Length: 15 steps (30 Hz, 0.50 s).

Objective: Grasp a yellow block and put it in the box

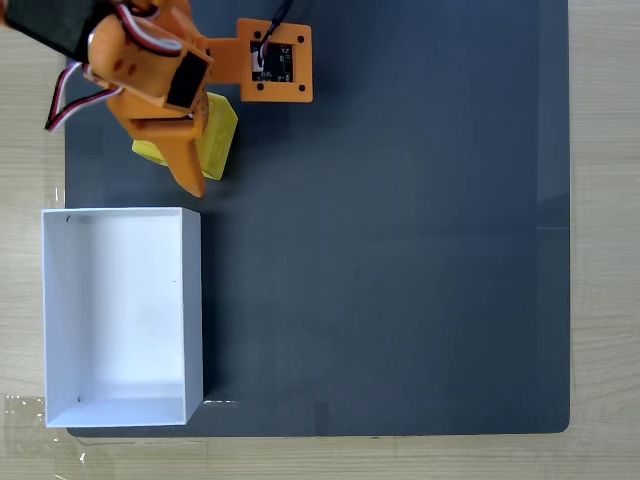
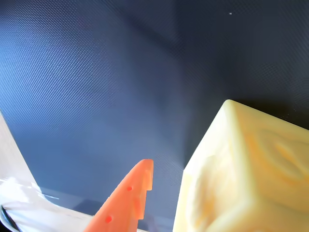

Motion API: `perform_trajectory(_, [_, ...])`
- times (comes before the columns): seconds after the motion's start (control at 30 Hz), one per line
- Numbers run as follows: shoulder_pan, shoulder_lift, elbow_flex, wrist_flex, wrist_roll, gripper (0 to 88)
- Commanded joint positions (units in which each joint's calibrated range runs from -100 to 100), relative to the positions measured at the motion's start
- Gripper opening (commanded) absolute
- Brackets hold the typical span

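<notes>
Dark mat (image 1: 400,250); yellow block's (image 2: 246,179) embossing in wrist view.

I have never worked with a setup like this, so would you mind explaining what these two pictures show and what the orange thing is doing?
The orange thing is a small robot arm ending in a two-finger gripper. The fixed view looks straight down on a dark mat laid over a wooden table. The wrist view comes from a camera riding on the arm, so it sees one orange finger and the yellow block close up. The gripper sits at the block, open; it is not gripping it. Below it in the fixed view stands an open white box, with nothing inside.
</notes>
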Motion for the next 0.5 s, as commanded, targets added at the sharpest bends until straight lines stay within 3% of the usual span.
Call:
perform_trajectory(0.0, [0.06,-0.15,-1.21,-3.1,-1.33,42.7])
perform_trajectory(0.23, [-0.36,-0.65,-1.21,-4.93,-1.8,18.6])
perform_trajectory(0.47, [-3.72,-5.57,-1.21,-2.4,-1.64,15.5])
